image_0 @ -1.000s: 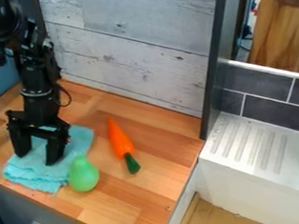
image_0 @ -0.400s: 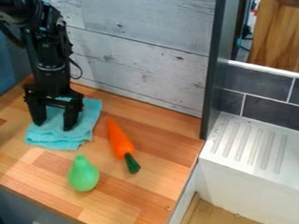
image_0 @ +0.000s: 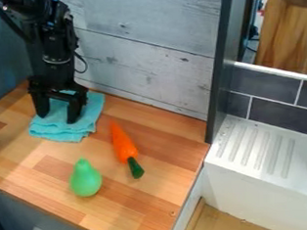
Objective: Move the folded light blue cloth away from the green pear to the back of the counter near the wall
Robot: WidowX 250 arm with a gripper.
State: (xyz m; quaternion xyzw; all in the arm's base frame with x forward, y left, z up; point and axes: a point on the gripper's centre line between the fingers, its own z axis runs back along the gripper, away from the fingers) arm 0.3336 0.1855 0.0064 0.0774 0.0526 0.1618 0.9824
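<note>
A pale board wall (image_0: 152, 53) stands behind the wooden desk (image_0: 131, 199). The black hand (image_0: 58, 119) is wide apart, its two tips on the folded blue cloth (image_0: 60, 132). An orange carrot (image_0: 123, 144) lies near the cloth on the desk, and a green pear (image_0: 86, 180) sits near the carrot.

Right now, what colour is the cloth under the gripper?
The cloth is light turquoise, plain, best seen in the camera view.

The black arm came in from the upper left and hung nearly vertical. Its gripper (image_0: 58, 115) pointed straight down, low over the work surface, two fingers (image_0: 73, 113) set well apart, tips downward.
</note>
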